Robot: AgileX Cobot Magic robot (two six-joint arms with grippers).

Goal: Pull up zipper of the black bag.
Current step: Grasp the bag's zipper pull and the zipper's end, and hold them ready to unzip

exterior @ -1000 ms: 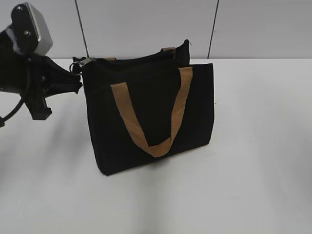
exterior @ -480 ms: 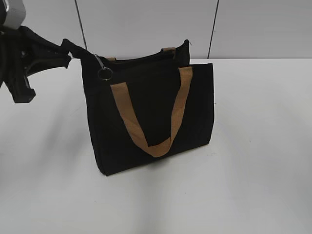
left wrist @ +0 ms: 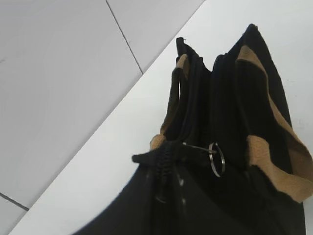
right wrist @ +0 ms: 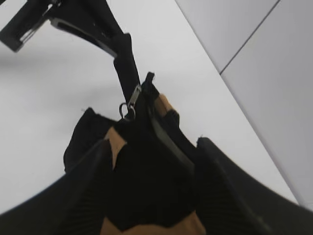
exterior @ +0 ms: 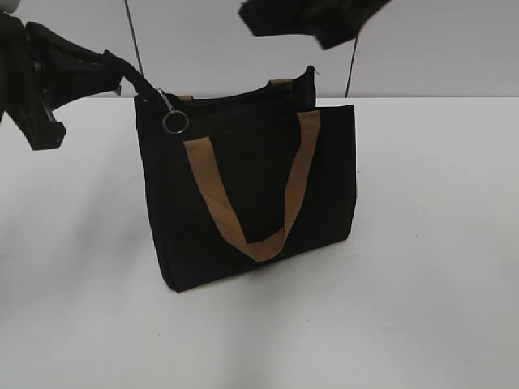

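The black bag (exterior: 251, 194) stands upright on the white table (exterior: 422, 267), with a tan handle hanging down its front. The zipper's silver ring pull (exterior: 174, 121) hangs loose at the bag's top left corner; it also shows in the left wrist view (left wrist: 216, 159) and in the right wrist view (right wrist: 127, 111). My left gripper (exterior: 136, 83) is shut on the black fabric end of the zip track at that corner (left wrist: 149, 158). My right gripper (exterior: 312, 20) hovers above the bag, open and empty, its fingers (right wrist: 88, 186) spread over the bag top (right wrist: 156, 181).
A white panelled wall (exterior: 243, 40) with dark seams stands right behind the bag. The white table stretches to the right and in front of the bag. My left arm (exterior: 36, 89) sits at the far left edge.
My left gripper moved up and left from the ring pull, and the ring dropped to hang loose. My right gripper has come into view at the top, above the bag.
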